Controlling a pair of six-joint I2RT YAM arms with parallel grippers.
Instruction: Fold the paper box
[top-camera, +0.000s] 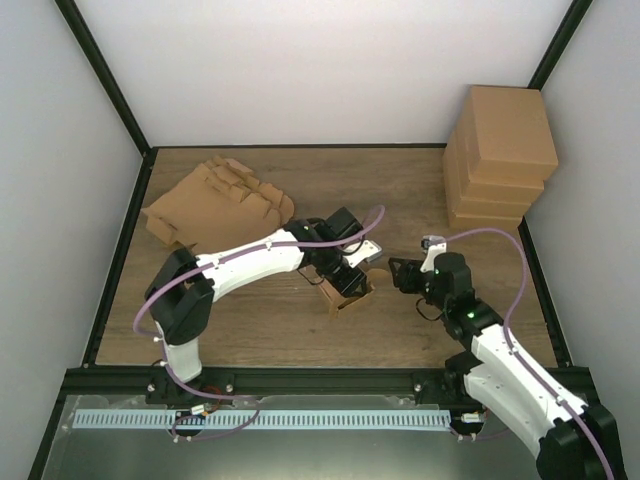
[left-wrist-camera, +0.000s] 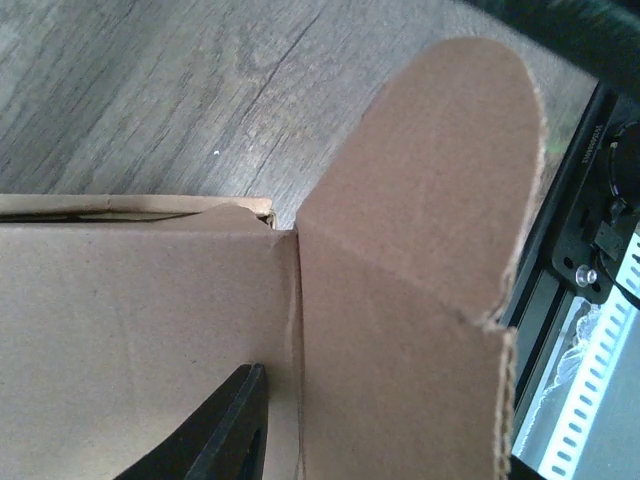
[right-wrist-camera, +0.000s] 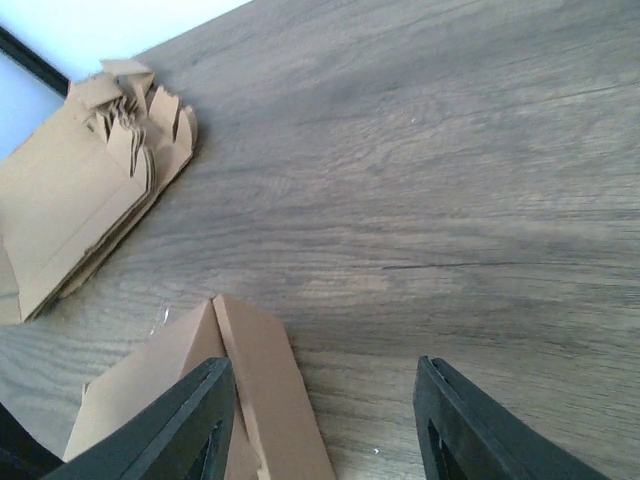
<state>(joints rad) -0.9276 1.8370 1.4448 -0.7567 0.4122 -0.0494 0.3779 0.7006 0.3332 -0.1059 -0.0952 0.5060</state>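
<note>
From the top camera, the small brown half-formed cardboard box (top-camera: 348, 297) stands near the middle of the wood-grain bench (top-camera: 270, 330). The left tool (top-camera: 352, 272) is right over it, reaching in from ten o'clock. Its jaws are hidden under the wrist, so their spread cannot be told here. The right tool (top-camera: 402, 272) hangs just beside the box at three o'clock, apart from it. A loose pile of flat brown cardboard blanks (top-camera: 215, 205) lies at ten o'clock, and a stack of closed tan cardboard boxes (top-camera: 500, 150) sits at two o'clock.

In the left wrist camera, a box wall fills the lower left and a round-topped flap (left-wrist-camera: 430, 200) rises at one o'clock, creased where it meets the wall. One black finger (left-wrist-camera: 225, 430) shows at six o'clock in front of the wall. Its partner is mostly hidden behind the flap, so I cannot tell whether this tool pinches the wall or only rests on it.

In the right wrist camera, the right tool's fingers stand well apart over bare bench, gripping nothing. A corner of the box lies at seven o'clock, just beside one finger.

The card looks light and thin, stiff across its panels but weak at the creases. It will likely skid on the smooth bench unless braced, and hard pinching could crush its edges. A wall edge near a corner seems the soundest hold, with flaps pushed close to their crease. The box's inside and far flaps are hidden in every view.
</note>
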